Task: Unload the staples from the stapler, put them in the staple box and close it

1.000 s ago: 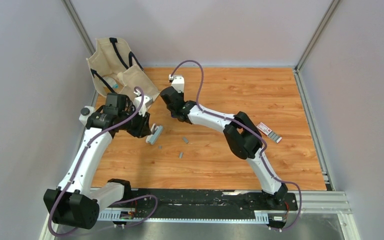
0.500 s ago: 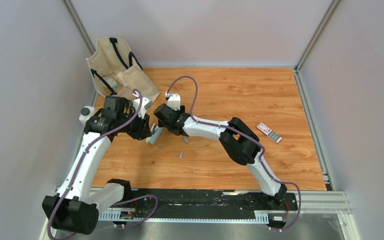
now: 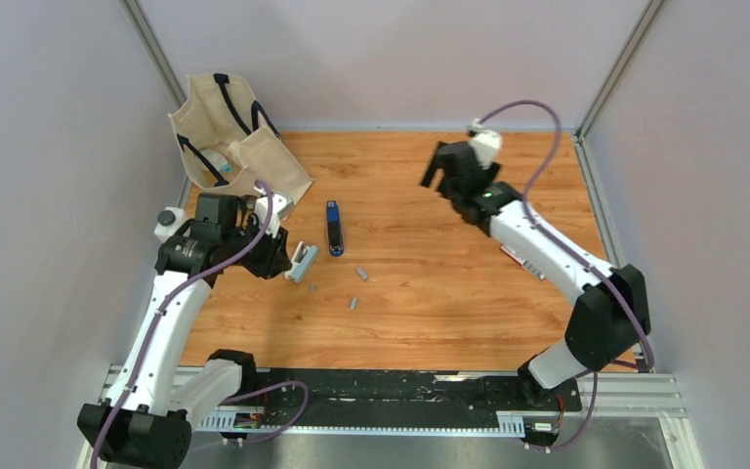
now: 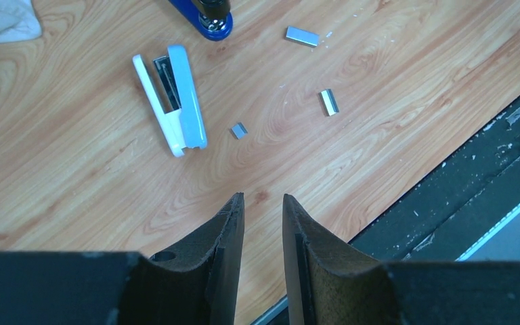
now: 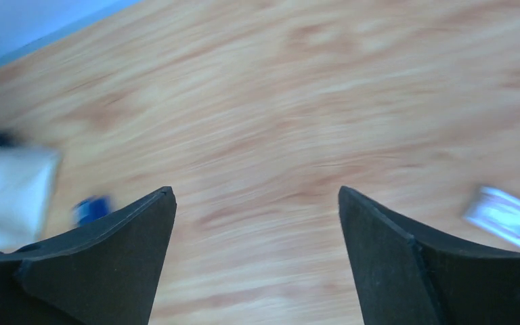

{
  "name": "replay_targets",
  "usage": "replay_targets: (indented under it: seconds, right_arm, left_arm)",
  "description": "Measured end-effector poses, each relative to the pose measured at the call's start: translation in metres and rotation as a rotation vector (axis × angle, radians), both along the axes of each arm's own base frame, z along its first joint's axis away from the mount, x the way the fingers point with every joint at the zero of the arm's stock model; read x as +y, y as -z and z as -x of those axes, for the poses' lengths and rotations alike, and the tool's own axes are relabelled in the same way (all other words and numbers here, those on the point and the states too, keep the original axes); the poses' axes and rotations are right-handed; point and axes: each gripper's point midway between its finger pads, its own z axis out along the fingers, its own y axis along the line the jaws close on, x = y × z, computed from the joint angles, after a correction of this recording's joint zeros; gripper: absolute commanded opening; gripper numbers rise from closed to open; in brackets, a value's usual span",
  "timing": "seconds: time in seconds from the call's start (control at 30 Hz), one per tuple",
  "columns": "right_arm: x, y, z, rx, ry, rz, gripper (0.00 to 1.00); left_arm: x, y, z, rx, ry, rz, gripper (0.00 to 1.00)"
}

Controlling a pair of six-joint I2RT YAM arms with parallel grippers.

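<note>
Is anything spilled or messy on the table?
Yes. Three little bits of staples lie scattered loose on the wooden table beside the stapler, which lies swung open. Nothing looks broken.

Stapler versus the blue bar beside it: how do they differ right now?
Colour: the stapler is light grey-white, while the blue bar is dark blue with a black part at one end.
Pose: the stapler is hinged open in a narrow V with its magazine showing, and the bar lies as one straight piece.
Length: in the top view the bar looks longer than the stapler.
Shared: both lie loose on the table, close together but apart.
</note>
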Motion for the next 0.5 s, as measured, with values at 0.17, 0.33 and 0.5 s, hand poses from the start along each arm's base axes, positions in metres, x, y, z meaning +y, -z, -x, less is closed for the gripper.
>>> replay_targets:
  seconds: [0.17, 0.33, 0.5]
  right_arm:
    - [-0.156, 0.06, 0.001, 0.163, 0.323, 0.056, 0.93]
    - [-0.208, 0.106, 0.032, 0.341, 0.418, 0.078, 0.86]
    - [-0.237, 0.116, 0.033, 0.383, 0.488, 0.04, 0.79]
  left_arm:
    - [0.001, -0.003, 0.001, -0.016, -0.002, -0.002, 0.36]
    - [0.001, -0.002, 0.004, -0.003, 0.002, 0.0, 0.36]
    - [-0.001, 0.0, 0.006, 0.017, 0.008, 0.004, 0.36]
